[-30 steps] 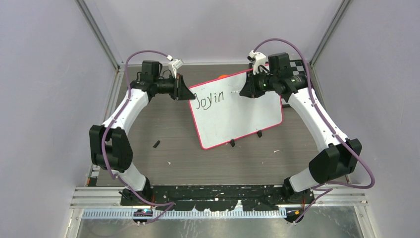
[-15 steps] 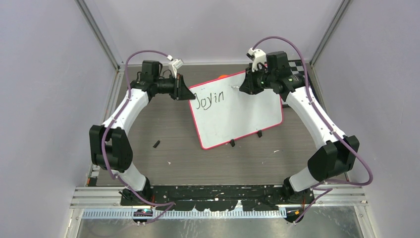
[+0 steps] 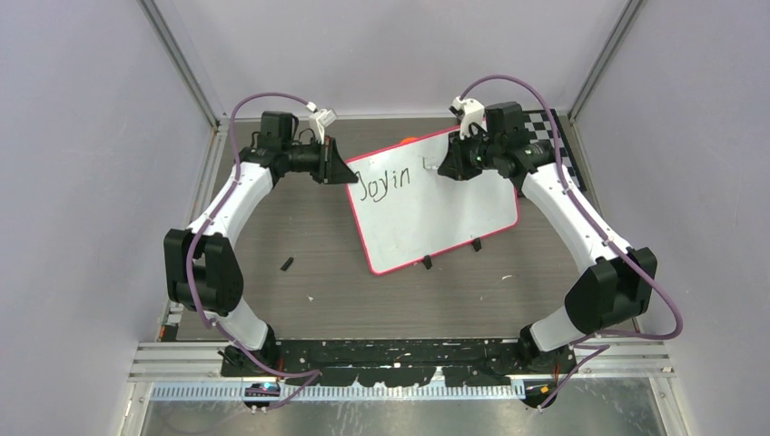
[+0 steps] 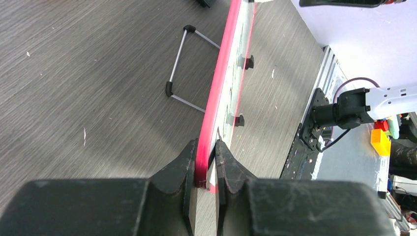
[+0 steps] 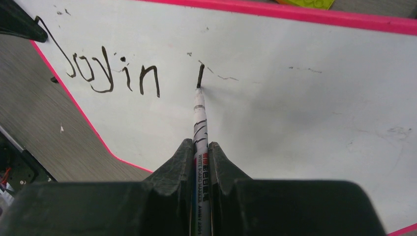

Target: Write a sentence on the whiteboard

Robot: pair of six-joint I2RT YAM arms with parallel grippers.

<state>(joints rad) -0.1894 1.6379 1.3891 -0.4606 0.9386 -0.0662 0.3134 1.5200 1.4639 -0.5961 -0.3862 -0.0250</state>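
The whiteboard [image 3: 436, 204] rests on the table [image 3: 300, 227], its corner clamped in the left gripper [image 4: 205, 153]. The right gripper [image 5: 199, 146] pinches a marker [image 5: 199, 115] pointing straight ahead. Its tip touches the board just right of "Joyin", at an upright stroke that starts the next letter — the coming strokes lie rightward.
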